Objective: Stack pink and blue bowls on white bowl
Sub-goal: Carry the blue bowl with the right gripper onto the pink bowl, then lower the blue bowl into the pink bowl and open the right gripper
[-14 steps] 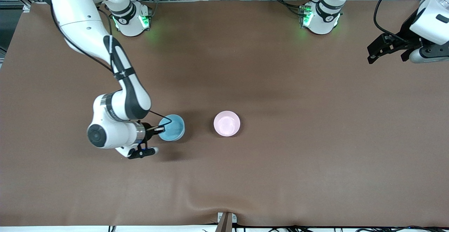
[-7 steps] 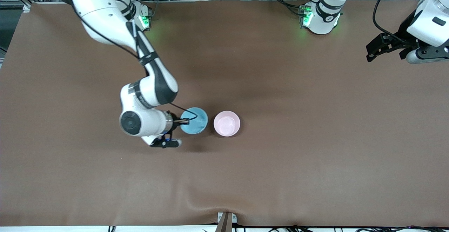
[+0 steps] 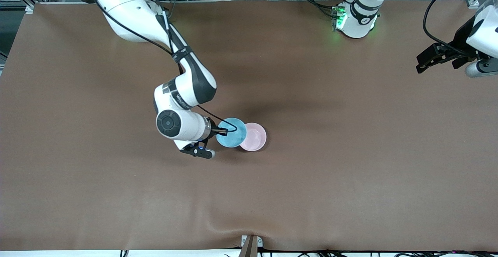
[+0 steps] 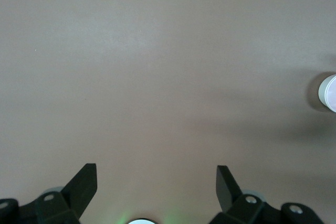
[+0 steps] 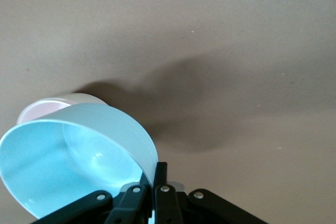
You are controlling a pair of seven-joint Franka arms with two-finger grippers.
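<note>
1. Bowls sit together near the middle of the brown table [image 3: 350,171]: the pink bowl [image 3: 255,138] rests in the white bowl on the cloth, and it serves as the landmark for everything below.
2. The blue bowl [image 3: 232,133] is held up in the air, tilted, partly over the pink bowl's rim on the side toward the right arm's end of the table. In the front view it covers that edge of the pink bowl.
3. The right gripper [image 3: 221,131] comes in from the right arm's end of the table and is clamped on the blue bowl's rim, on the edge that faces away from the pink bowl.
4. In the right wrist view the right gripper [image 5: 155,184] has its fingers [image 5: 160,174] pinched together on the wall of the blue bowl [image 5: 79,156], one inside and one outside. The pink bowl [image 5: 50,104] peeks out just past the blue one's rim.
5. No separate white bowl can be told apart in the front view; it sits under the pink bowl.
6. The left gripper [image 3: 430,59] waits well apart from the pink bowl, over the table's edge at the left arm's end.
7. In the left wrist view the left gripper [image 4: 156,184] has its fingers [image 4: 84,187] spread wide, holding nothing, over bare cloth. A small pale round object [image 4: 329,93] shows at that view's edge; what it is cannot be told.
</note>
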